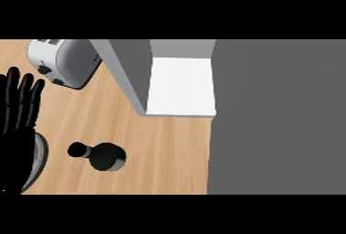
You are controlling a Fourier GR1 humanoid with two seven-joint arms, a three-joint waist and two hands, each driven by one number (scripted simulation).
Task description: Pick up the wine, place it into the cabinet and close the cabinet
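while wine (101, 156) stands upright, cabinet (181, 87) open

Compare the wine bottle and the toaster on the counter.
The wine bottle is black; the toaster is white-grey with dark knobs. The wine bottle is small and round with a narrow neck; the toaster is larger and boxy. The wine bottle sits nearer the view's bottom, the toaster at the top left. Both rest on the wooden counter.

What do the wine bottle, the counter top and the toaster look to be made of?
Wine bottle: dark, probably glass, with a faint light sheen along its lower side; the look leaves it open. Counter top: light wood or wood-look laminate, matt, with streaky grain lines. Toaster: pale grey shell, smooth, perhaps metal or plastic, with dark slots and a dark knob.
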